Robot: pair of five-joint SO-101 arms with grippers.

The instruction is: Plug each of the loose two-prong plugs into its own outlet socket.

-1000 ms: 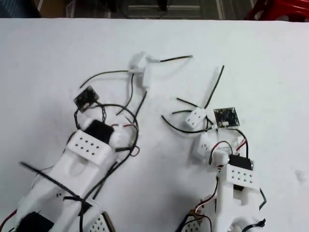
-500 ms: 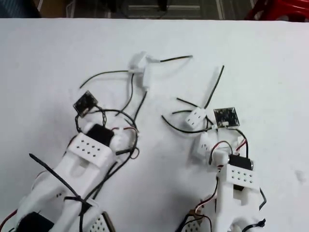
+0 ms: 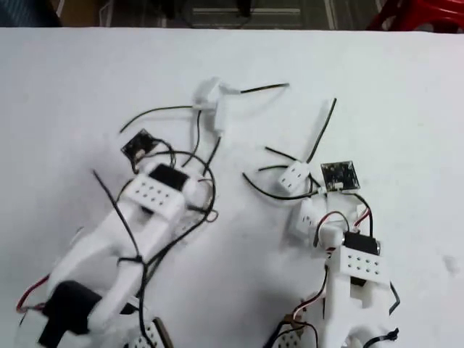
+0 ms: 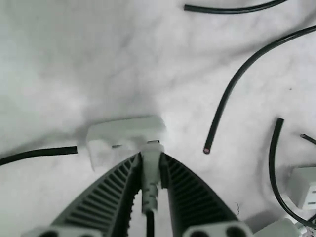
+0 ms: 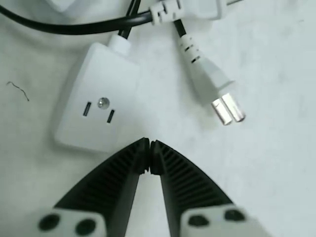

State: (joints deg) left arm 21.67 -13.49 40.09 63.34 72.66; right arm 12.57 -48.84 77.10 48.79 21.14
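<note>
Counting several outlet sockets and several two-prong plugs on white table (image 3: 72,72). Seeing left gripper (image 4: 150,157) pinching held plug (image 4: 149,178) by its body, plug's front end touching first socket (image 4: 123,136); cannot tell whether prongs are seated. Seeing right gripper (image 5: 149,148) closed on nothing, tips just beside second socket (image 5: 94,116), slots facing up. Spotting loose plug (image 5: 210,81) lying flat near that socket, not touching it, prongs bare.
</note>
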